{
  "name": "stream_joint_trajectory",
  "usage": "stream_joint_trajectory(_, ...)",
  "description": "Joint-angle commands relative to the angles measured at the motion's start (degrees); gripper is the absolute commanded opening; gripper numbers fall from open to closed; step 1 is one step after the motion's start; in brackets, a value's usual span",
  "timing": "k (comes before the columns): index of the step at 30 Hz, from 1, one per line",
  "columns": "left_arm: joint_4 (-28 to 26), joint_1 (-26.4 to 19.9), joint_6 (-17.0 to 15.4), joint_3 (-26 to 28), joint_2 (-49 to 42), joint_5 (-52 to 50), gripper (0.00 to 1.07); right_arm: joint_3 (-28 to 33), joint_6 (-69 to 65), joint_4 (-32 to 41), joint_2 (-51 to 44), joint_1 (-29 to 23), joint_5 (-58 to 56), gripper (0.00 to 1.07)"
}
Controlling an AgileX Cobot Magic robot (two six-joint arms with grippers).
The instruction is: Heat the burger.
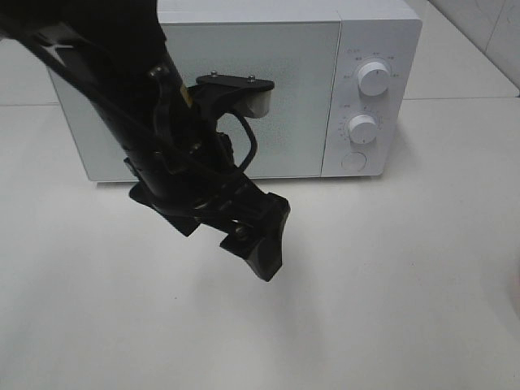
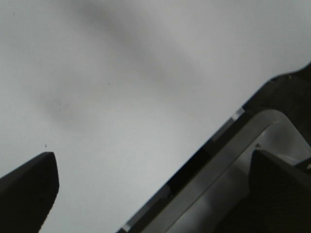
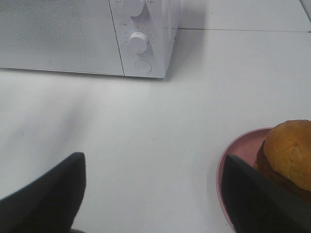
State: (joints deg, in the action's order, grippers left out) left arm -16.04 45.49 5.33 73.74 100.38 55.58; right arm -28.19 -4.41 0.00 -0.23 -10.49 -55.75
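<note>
The burger, with its glossy golden-brown bun, sits on a pink plate and shows only in the right wrist view. My right gripper is open and empty, low over the white table just beside the plate. In the exterior view the white microwave stands at the back with its door closed. My left gripper hangs in front of the door, above the table. Its fingers stand wide apart and hold nothing. The exterior view shows neither the burger nor the right arm.
The microwave has two round dials and a round button on its right panel. The black left arm covers much of the door. White table stretches in front of the microwave.
</note>
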Motion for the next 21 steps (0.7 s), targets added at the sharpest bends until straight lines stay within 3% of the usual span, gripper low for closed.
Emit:
stream_joint_trajectory(1, 1.3, -1.9, -3.7, 0.3, -3.2, 5.6, 0.99, 0.1, 0.0, 0.0, -1.7, 0.4, 1.0, 0.76)
stream_joint_trajectory(4, 2.6, -5.2, -6.1, 0.3, -6.1, 9.4, 0.98, 0.1, 0.0, 0.0, -1.7, 0.4, 1.0, 0.76)
stream_joint_trajectory(11, 5.2, -12.6, -6.9, 0.3, -11.7, 14.9, 0.98, 0.1, 0.0, 0.0, -1.7, 0.4, 1.0, 0.76)
stream_joint_trajectory(12, 5.8, -16.0, -7.3, -0.1, -13.9, 16.6, 0.98, 0.1, 0.0, 0.0, -1.7, 0.4, 1.0, 0.76)
stream_joint_trajectory(17, 6.2, -23.5, -7.0, -2.8, -18.7, 18.3, 0.98, 0.1, 0.0, 0.0, -1.7, 0.4, 1.0, 0.76)
stream_joint_trajectory(18, 6.2, -27.5, -6.1, -4.9, -21.3, 18.3, 0.98, 0.1, 0.0, 0.0, -1.7, 0.4, 1.0, 0.76)
stream_joint_trajectory(19, 6.2, -27.5, -6.1, -4.9, -21.3, 18.3, 0.98, 0.1, 0.0, 0.0, -1.7, 0.4, 1.0, 0.76)
stream_joint_trajectory(20, 6.4, -31.9, -5.3, -7.6, -24.5, 18.3, 0.98, 0.1, 0.0, 0.0, -1.7, 0.4, 1.0, 0.76)
stream_joint_trajectory(21, 6.4, -31.9, -5.3, -7.6, -24.5, 18.3, 0.98, 0.1, 0.0, 0.0, -1.7, 0.4, 1.0, 0.76)
